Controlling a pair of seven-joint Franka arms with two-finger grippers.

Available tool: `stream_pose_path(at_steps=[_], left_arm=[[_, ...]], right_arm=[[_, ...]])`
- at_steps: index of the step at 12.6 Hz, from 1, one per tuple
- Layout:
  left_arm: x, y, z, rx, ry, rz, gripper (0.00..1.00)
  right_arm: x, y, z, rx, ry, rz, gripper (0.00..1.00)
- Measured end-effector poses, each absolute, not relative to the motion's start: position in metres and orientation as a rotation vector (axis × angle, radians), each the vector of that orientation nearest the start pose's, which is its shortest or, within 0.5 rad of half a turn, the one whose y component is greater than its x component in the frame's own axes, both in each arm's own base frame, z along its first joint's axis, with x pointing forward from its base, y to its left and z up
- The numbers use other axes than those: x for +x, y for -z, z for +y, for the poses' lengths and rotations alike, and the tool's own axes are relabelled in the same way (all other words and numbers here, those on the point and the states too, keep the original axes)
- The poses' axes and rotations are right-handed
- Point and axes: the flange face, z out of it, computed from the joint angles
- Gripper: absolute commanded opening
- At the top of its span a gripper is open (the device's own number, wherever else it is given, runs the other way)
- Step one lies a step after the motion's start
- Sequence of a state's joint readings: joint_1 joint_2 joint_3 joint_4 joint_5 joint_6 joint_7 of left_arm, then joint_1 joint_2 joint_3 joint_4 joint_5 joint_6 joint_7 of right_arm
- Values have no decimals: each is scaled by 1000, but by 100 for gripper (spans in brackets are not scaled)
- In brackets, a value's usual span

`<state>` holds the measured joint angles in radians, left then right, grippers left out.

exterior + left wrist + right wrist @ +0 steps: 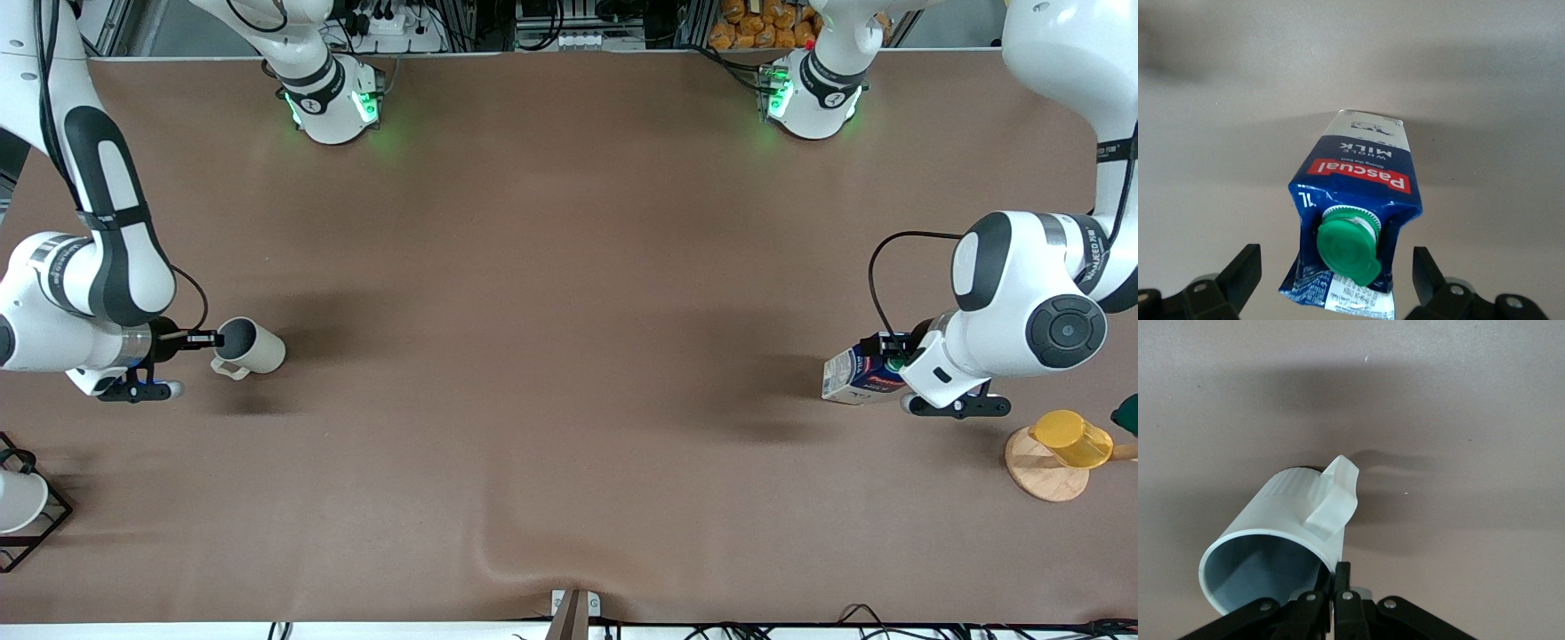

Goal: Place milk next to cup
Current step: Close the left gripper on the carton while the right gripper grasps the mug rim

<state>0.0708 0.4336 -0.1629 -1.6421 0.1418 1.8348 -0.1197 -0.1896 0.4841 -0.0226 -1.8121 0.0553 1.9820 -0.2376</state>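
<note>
A dark-blue milk carton point(1355, 200) with a round green cap point(1347, 248), a red label band with white lettering and a whitish lower part. A pale beige-grey cup point(252, 348) with a darker grey-blue inside. A plain brown table covering point(551, 293). White robot arms with black joints. A translucent yellow cup point(1071, 438) on a light wooden round board point(1042, 474)

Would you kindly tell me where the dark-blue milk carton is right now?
The dark-blue milk carton stands toward the left arm's end of the table, between the open left gripper fingers, near the yellow cup.
</note>
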Motion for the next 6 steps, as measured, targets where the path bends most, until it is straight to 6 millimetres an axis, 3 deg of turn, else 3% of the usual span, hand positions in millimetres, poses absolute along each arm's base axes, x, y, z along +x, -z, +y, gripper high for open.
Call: stream_pose_path(at_steps=[3, 6], left_arm=[[643, -349, -37, -3035, -347, 29, 92], [645, -345, -38, -3037, -349, 29, 81]], right_arm=[[609, -276, -110, -2993, -534, 162, 0], [627, -322, -47, -2993, -624, 350, 0]])
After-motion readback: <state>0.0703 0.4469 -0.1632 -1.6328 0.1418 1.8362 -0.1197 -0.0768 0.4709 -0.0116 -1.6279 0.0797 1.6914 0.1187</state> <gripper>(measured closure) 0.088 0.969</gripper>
